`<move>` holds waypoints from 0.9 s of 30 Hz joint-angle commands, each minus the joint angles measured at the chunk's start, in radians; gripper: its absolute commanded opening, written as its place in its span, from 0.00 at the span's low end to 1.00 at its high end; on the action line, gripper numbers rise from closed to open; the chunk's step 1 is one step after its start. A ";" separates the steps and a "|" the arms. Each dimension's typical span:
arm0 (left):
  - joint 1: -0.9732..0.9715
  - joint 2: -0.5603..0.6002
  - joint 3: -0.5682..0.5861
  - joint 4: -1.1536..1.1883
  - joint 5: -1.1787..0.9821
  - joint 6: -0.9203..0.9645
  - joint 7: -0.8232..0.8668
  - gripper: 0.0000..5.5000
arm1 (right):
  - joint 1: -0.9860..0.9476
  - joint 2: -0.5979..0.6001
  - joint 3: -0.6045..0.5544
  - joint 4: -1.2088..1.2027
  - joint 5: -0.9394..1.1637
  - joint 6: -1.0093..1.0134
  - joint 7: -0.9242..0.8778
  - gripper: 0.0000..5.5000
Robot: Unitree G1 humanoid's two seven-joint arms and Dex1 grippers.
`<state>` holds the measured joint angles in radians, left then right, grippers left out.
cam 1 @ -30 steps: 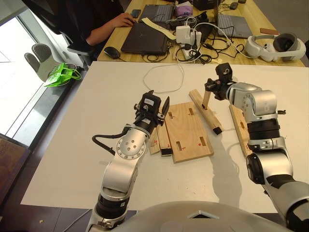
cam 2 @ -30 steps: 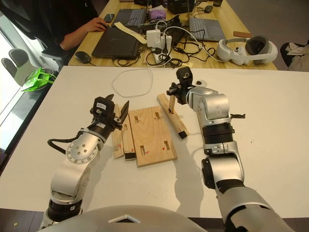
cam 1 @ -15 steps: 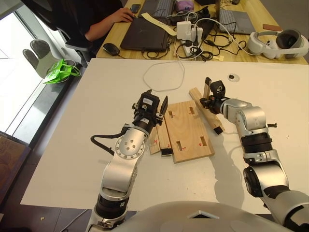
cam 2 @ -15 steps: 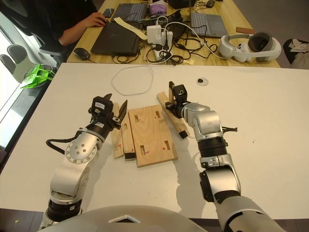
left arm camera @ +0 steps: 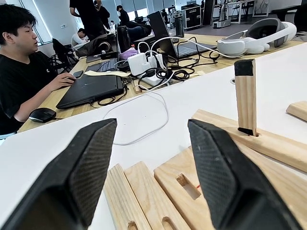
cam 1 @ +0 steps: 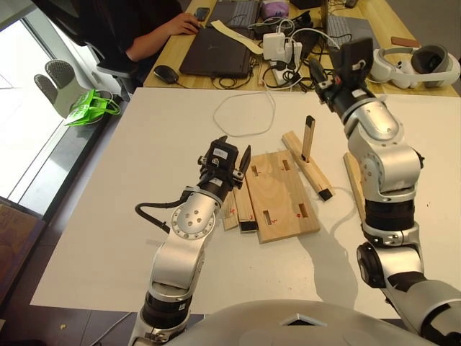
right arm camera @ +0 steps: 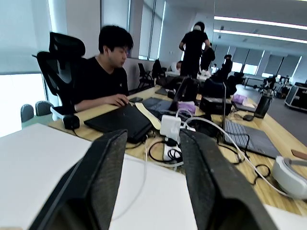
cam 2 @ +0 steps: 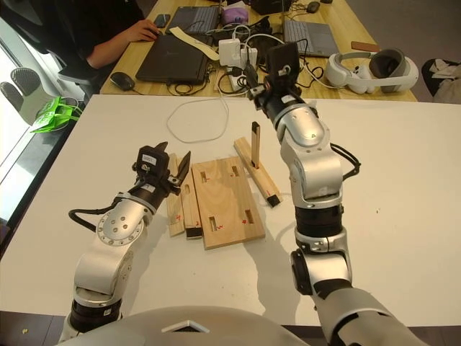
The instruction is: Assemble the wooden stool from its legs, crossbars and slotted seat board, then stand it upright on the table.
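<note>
As laid out for assembly, seat board: pale rectangular slotted wooden seat board (cam 1: 281, 196), flat on white table (cam 1: 144, 137), slots up to take legs.
Leg: long pale wooden leg (cam 1: 317, 176), lying just beside the board's right edge.
Crossbar: short black-tipped wooden crossbar (cam 1: 308, 138), upright in that leg, standing unaided.
Spare pieces: two pale wooden bars (cam 1: 241, 209) against the board's left edge.
Left gripper (cam 1: 235, 148): fingers wide apart, empty, over the spare bars; judged idle.
Right gripper (right arm camera: 154, 136): fingers spread, empty, high beyond the board's far right corner.
Left wrist view: crossbar foot seated in the leg's slot, less plain from the head.
</note>
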<state>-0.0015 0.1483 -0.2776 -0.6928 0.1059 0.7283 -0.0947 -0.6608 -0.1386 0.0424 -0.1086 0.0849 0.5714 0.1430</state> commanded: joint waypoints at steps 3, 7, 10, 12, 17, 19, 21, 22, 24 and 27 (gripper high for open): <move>-0.054 0.016 0.006 0.035 -0.015 0.009 -0.047 0.50 | -0.165 0.068 0.025 0.408 -0.072 -0.121 -0.074 0.37; -0.064 0.014 0.008 0.046 -0.019 0.007 -0.054 0.50 | -0.357 0.077 -0.043 0.656 -0.061 -0.230 -0.122 0.37; -0.063 0.006 0.000 0.048 -0.016 0.006 -0.049 0.50 | -0.481 0.074 -0.068 0.782 -0.061 -0.307 -0.127 0.37; -0.061 0.006 0.006 0.046 -0.017 0.007 -0.048 0.50 | -0.536 0.070 -0.086 0.828 -0.056 -0.348 -0.126 0.37; -0.048 -0.003 0.003 0.039 -0.011 0.010 -0.033 0.50 | -0.419 0.074 -0.056 0.964 -0.087 -0.351 -0.084 0.37; -0.050 -0.006 -0.001 0.042 -0.011 0.010 -0.031 0.50 | -0.318 0.064 -0.048 1.061 -0.097 -0.305 -0.063 0.37; -0.051 -0.005 0.002 0.042 -0.014 0.009 -0.033 0.50 | -0.255 0.053 -0.055 1.117 -0.094 -0.258 -0.045 0.37; -0.046 -0.003 0.004 0.040 -0.015 0.008 -0.033 0.50 | -0.237 0.049 -0.060 1.128 -0.091 -0.241 -0.036 0.37; -0.040 -0.001 0.004 0.038 -0.014 0.007 -0.032 0.50 | -0.219 0.041 -0.058 1.130 -0.093 -0.231 -0.023 0.37; -0.038 -0.008 0.001 0.037 -0.011 0.007 -0.024 0.50 | -0.221 0.037 -0.048 1.093 -0.102 -0.250 -0.014 0.37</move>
<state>-0.0437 0.1452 -0.2756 -0.6509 0.0877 0.7283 -0.1223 -0.9738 -0.1075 -0.0205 0.9466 -0.0067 0.2617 0.1171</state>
